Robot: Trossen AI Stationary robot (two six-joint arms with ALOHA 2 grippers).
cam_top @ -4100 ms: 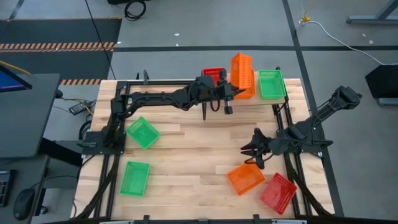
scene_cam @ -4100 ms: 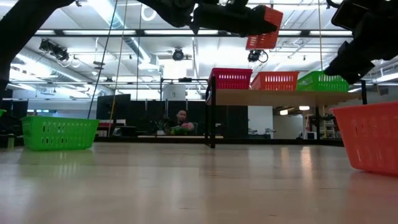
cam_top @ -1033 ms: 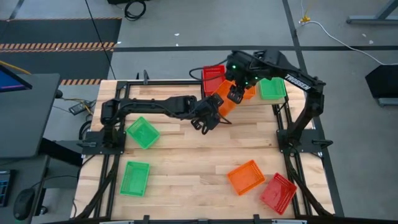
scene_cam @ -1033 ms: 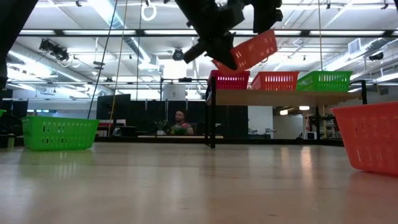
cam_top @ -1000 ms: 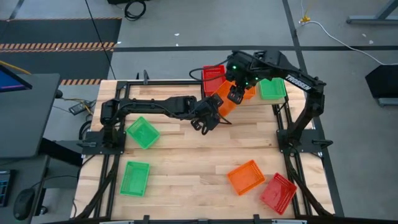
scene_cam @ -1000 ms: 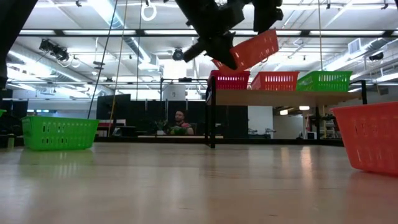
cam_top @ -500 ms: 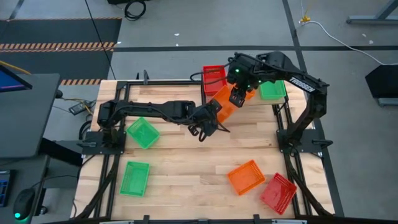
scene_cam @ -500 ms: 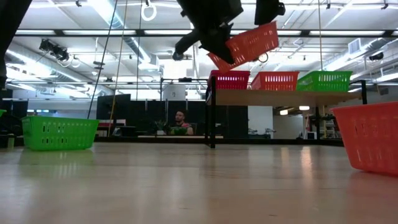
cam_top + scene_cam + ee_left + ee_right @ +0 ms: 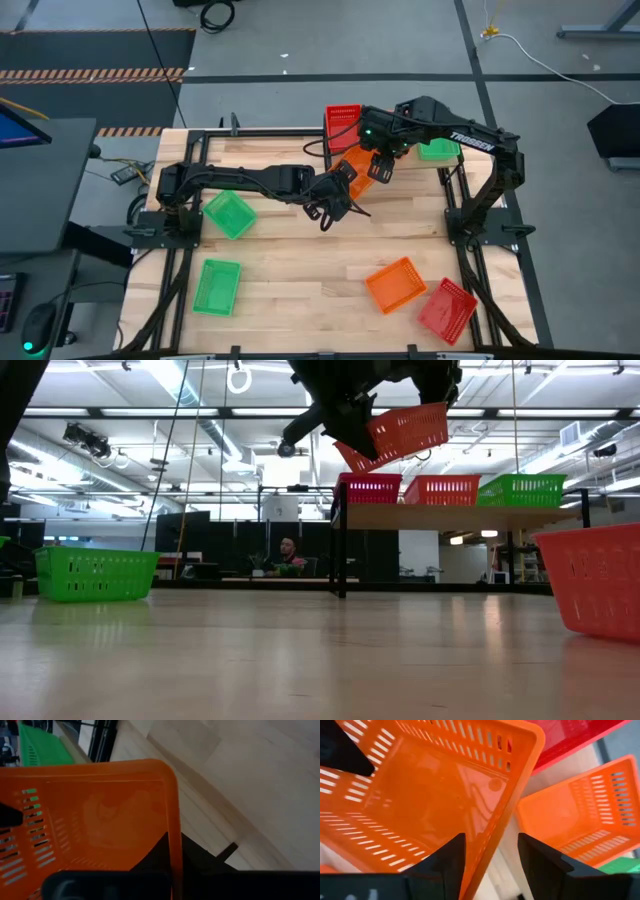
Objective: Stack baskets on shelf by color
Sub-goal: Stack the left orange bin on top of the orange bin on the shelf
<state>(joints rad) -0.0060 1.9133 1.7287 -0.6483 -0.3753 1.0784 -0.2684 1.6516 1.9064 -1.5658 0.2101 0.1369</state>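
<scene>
— Where is the orange basket [image 9: 356,163]?

— In the air, above the table [image 9: 290,250] and just in front of the shelf [image 9: 450,515]. The low view shows it higher than the baskets standing on the shelf. It hangs tilted, with one end lower than the other.

— Who has it?

— The left gripper [image 9: 340,185] is clamped on its lower end. In the left wrist view a dark finger [image 9: 157,850] sits inside the wall, right at the rim.

— And the right gripper [image 9: 378,168]?

— It is at the basket's other end, nearer the shelf. Its fingers [image 9: 445,857] stand apart, one inside the wall and one outside. There is a gap beside the rim, so it is open and not pinching.

— What is on the shelf?

— Three baskets in a row: a red basket [image 9: 370,487], a second orange basket [image 9: 441,489] and a green basket [image 9: 520,489]. From above, the right arm hides most of the middle one.

— And on the table?

— Two more green baskets [image 9: 228,213] [image 9: 217,285] lie on the left side, the farther one right by the left arm. On the right, near the front, a third orange basket [image 9: 395,283] lies just beside a second red basket [image 9: 446,308].

— Anything beyond the table?

— A person [image 9: 290,555] sits far back in the room.
</scene>
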